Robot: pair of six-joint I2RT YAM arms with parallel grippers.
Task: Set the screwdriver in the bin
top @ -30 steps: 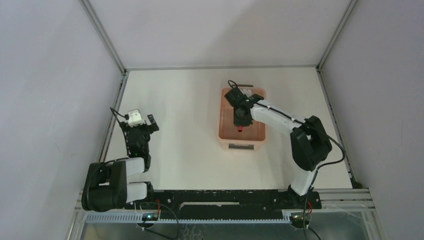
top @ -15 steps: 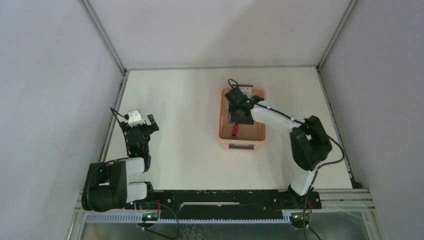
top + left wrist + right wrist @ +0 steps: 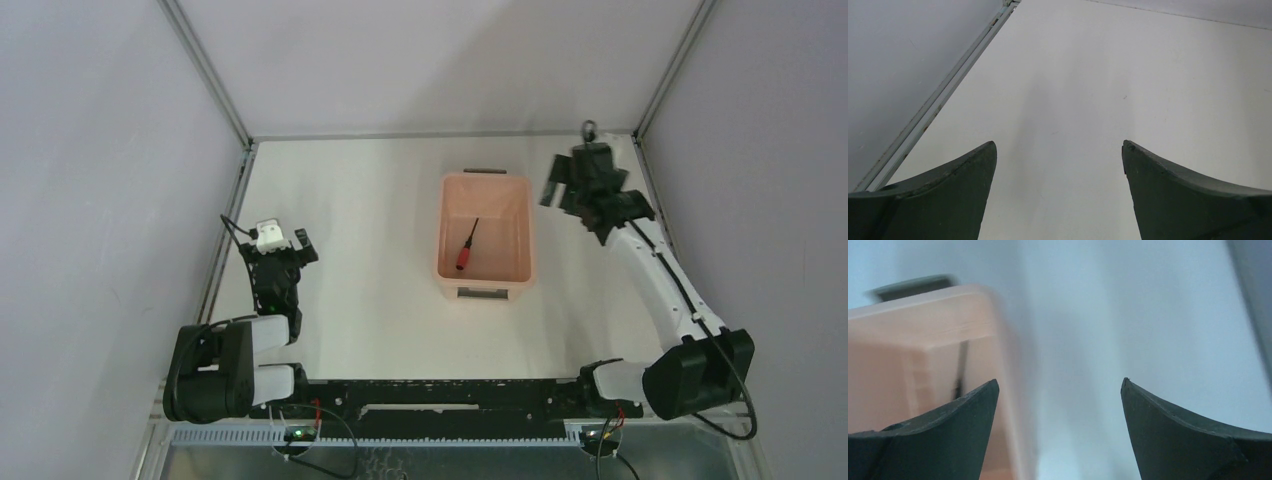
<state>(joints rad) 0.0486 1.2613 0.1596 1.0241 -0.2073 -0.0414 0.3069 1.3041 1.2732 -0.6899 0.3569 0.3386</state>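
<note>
The screwdriver (image 3: 465, 247), with a red handle and thin black shaft, lies slanted on the floor of the pale pink bin (image 3: 485, 180), touched by nothing. My right gripper (image 3: 563, 194) hangs to the right of the bin's far end, outside it, open and empty. In the blurred right wrist view the right gripper (image 3: 1058, 385) stands wide over bare table, with the bin (image 3: 923, 297) at the left and a thin dark streak inside it. My left gripper (image 3: 273, 240) rests far left, away from the bin. Nothing lies between the open left gripper's (image 3: 1059, 145) fingers.
The grey side walls and the metal frame rails (image 3: 225, 230) close in the white table (image 3: 360, 200) on the left, back and right. The right arm stretches along the right side near the right rail (image 3: 660, 215).
The right gripper opened over the bin and let the screwdriver drop to the bin's floor. It then swung up and to the right, out of the bin. The left arm stayed still.
</note>
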